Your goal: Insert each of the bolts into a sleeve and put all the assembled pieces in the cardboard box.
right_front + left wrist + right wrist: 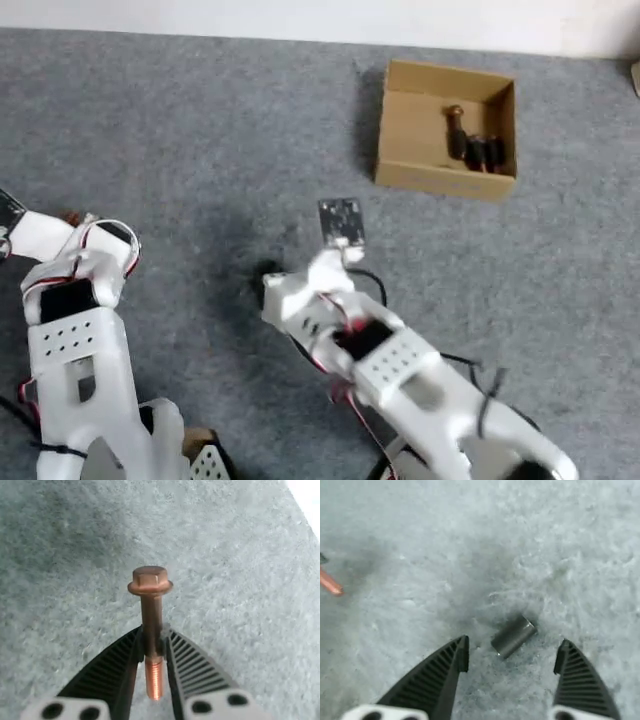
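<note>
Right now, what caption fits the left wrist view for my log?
Left gripper shut on the shank of a copper-coloured bolt, head pointing away, above the grey mat.

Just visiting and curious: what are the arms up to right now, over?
Left gripper shut on bolt. Right gripper open above sleeve lying on mat. Nothing blocks the sleeve. Finished pieces in box.
</note>
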Controlling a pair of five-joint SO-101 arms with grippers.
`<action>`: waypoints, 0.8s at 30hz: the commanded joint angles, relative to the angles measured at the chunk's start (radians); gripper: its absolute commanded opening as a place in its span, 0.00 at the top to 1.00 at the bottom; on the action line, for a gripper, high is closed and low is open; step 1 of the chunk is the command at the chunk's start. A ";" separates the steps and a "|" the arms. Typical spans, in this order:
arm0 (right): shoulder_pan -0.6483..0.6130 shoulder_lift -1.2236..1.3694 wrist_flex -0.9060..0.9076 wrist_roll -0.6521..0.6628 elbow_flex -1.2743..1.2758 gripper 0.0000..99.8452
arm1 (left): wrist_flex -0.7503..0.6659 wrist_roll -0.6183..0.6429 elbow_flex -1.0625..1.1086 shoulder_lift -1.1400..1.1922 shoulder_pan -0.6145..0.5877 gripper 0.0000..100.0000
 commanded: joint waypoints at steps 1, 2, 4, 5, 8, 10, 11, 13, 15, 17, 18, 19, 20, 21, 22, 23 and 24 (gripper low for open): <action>-0.010 0.283 0.067 -0.026 -0.272 0.76 | -0.038 0.008 -0.004 -0.012 -0.012 0.99; -0.010 0.337 0.107 -0.028 -0.337 0.76 | -0.040 0.008 -0.002 -0.012 -0.012 0.99; -0.010 0.426 0.174 -0.064 -0.450 0.76 | -0.040 0.008 -0.002 -0.012 -0.010 0.99; -0.010 0.464 0.199 -0.100 -0.499 0.76 | -0.040 0.008 -0.002 -0.012 -0.010 0.99; -0.010 0.558 0.246 -0.150 -0.615 0.76 | -0.040 0.006 -0.002 -0.012 -0.012 0.99; -0.010 0.605 0.255 -0.157 -0.628 0.76 | -0.040 0.005 -0.001 -0.012 -0.012 0.99; -0.010 0.624 0.254 -0.158 -0.633 0.76 | -0.040 0.005 -0.001 -0.012 -0.012 0.99; -0.024 0.651 0.257 -0.207 -0.633 0.76 | -0.040 0.005 -0.001 -0.012 -0.012 0.99; -0.042 0.661 0.259 -0.256 -0.630 0.76 | -0.040 0.005 -0.001 -0.012 -0.012 0.99; -0.061 0.661 0.259 -0.296 -0.628 0.76 | -0.040 0.005 -0.001 -0.012 -0.012 0.99; -0.065 0.661 0.259 -0.313 -0.628 0.76 | -0.040 0.005 -0.001 -0.010 -0.012 0.99; -0.067 0.661 0.259 -0.328 -0.628 0.76 | -0.040 0.005 -0.001 -0.010 -0.012 0.99; -0.067 0.661 0.259 -0.342 -0.628 0.76 | -0.040 0.005 -0.001 -0.010 -0.012 0.99; -0.065 0.662 0.259 -0.353 -0.628 0.76 | -0.040 0.005 -0.001 -0.010 -0.012 0.99; -0.065 0.664 0.259 -0.362 -0.628 0.76 | -0.040 0.005 -0.001 -0.010 -0.012 0.99; -0.065 0.665 0.259 -0.370 -0.627 0.76 | -0.040 0.005 -0.001 -0.010 -0.012 0.99; -0.065 0.665 0.259 -0.377 -0.625 0.76 | -0.040 0.005 -0.001 -0.010 -0.012 0.99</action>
